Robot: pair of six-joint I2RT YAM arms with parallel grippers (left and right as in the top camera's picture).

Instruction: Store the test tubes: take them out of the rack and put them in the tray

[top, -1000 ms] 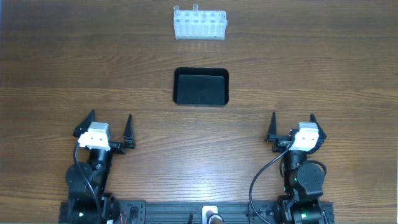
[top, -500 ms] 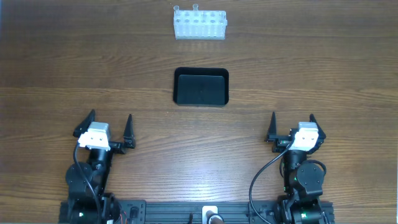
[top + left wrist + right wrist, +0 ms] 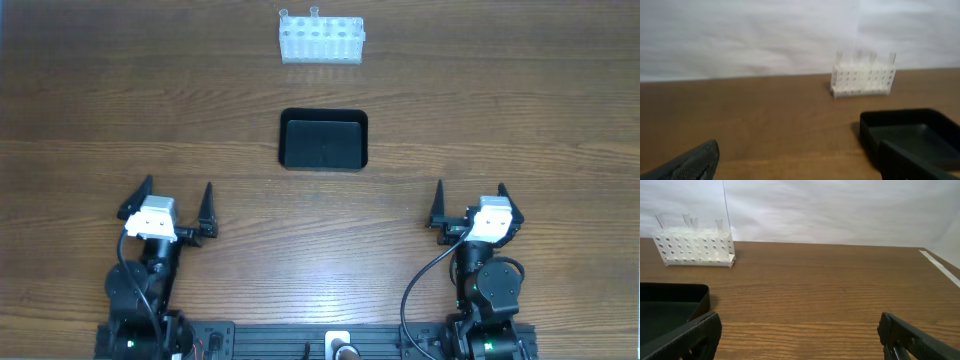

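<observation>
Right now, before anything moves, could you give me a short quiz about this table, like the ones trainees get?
1. True or false: the black tray already holds one of the test tubes.
2. Where does the rack stand? A: inside the tray. B: apart from the tray, on the wooden table. C: on top of a pincer.
3. Fill in: the left pincer and the right pincer both have their jaws ___ (open or shut).

Key: 1 false; 2 B; 3 open.
</observation>
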